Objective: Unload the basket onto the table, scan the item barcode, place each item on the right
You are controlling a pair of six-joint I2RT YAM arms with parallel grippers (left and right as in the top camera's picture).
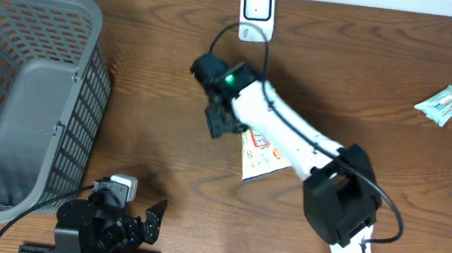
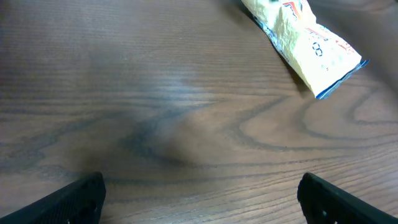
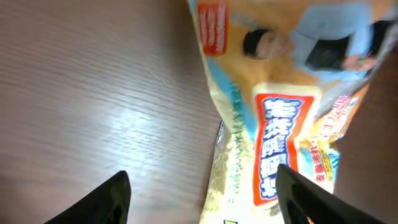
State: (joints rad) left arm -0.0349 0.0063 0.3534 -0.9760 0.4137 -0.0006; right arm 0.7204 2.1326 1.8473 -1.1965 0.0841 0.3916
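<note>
Overhead, right hand (image 1: 223, 122) gapes at the snack packet (image 1: 262, 155) edge, left hand (image 1: 150, 220) spread wide near the basket (image 1: 90, 62)

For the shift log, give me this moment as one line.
right end effector: open over snack packet | snack packet: on table, apart from scanner | left end effector: open, empty
</note>
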